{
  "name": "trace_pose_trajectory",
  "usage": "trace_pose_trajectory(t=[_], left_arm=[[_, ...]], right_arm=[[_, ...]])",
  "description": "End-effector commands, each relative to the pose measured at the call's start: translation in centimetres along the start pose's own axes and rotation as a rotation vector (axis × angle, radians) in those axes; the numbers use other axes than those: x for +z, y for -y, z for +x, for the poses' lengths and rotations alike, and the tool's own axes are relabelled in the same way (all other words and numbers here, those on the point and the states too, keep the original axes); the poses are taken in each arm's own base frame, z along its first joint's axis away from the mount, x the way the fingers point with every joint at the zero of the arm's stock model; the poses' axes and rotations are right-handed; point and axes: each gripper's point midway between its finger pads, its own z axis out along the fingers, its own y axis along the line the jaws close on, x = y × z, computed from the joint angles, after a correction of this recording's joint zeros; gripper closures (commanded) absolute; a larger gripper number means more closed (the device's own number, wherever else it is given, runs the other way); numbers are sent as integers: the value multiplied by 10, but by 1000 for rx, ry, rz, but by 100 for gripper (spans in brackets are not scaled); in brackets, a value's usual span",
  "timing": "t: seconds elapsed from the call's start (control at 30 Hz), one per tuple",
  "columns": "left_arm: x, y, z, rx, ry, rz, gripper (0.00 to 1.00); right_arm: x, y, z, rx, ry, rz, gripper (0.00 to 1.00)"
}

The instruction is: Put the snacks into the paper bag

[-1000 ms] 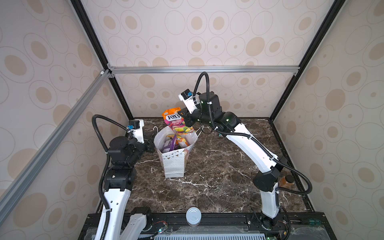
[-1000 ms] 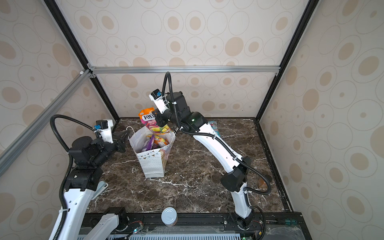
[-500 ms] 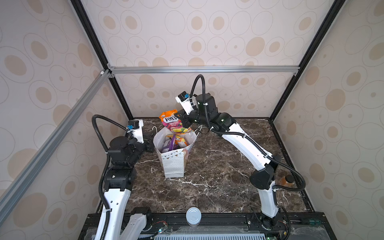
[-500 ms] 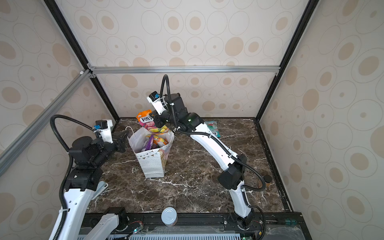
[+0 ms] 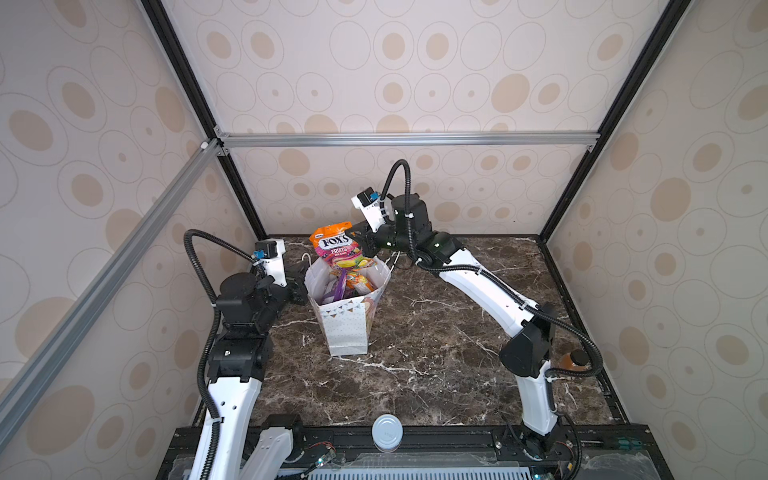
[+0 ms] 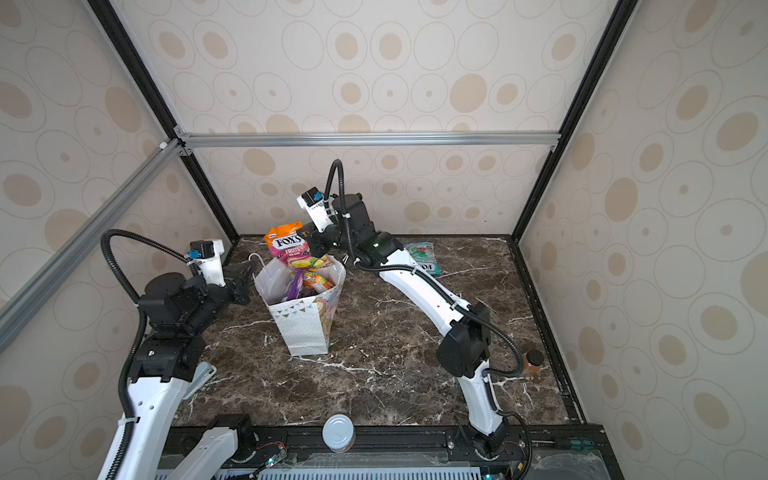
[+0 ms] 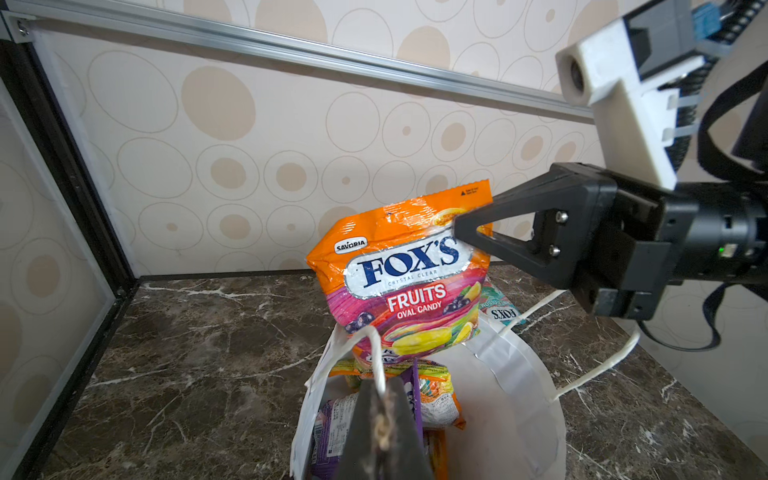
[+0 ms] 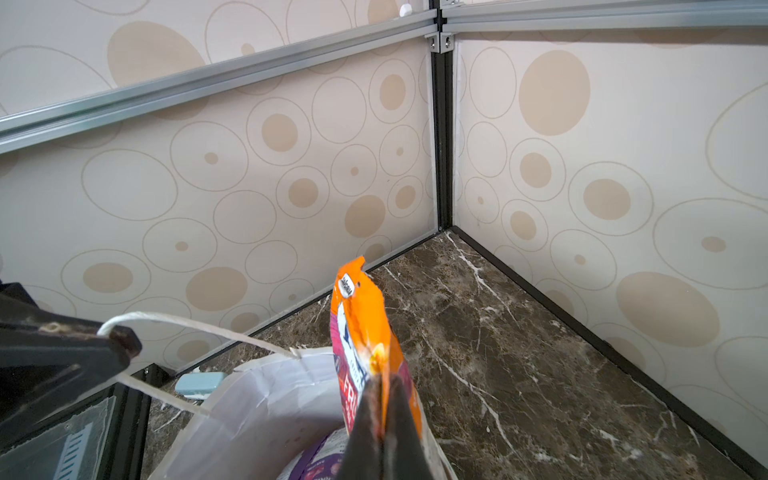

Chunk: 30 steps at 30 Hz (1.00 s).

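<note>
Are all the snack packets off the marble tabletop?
No, a teal glossy FOX'S packet lies flat on the dark marble table near its back edge, outside the white paper gift bag.

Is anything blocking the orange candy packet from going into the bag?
Partly. The paper bag has an open mouth, but snack packets already standing inside sit right under the orange FOX'S packet, so it may catch on them.
</note>
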Motion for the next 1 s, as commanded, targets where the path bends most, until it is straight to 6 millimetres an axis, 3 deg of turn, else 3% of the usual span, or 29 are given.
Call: trace_pose_trajectory(t=[0.0,0.2,0.4,0.57,0.73,0.83,0.97], left_arm=[[-10,5,-27,56,86,3,100],[-10,3,-27,58,86,-9,100],[-11,2,-27,59,88,-16,100],[-13,1,-29,62,94,-25,100],[-13,1,-28,61,94,-26,100],[-13,1,-29,60,94,-27,100],[-14,-1,-29,61,98,-37,100]], right_arm=[[-6,0,-8,1,48,-16,98],[-8,-1,-2,7,48,-25,90],[-20,-3,-11,-21,61,-4,64],[-38,-2,-20,-42,52,46,54],[-81,14,-24,34,-63,318,52],[-93,-4,-24,-41,-128,345,42],[-87,-29,-22,-126,-179,253,32]])
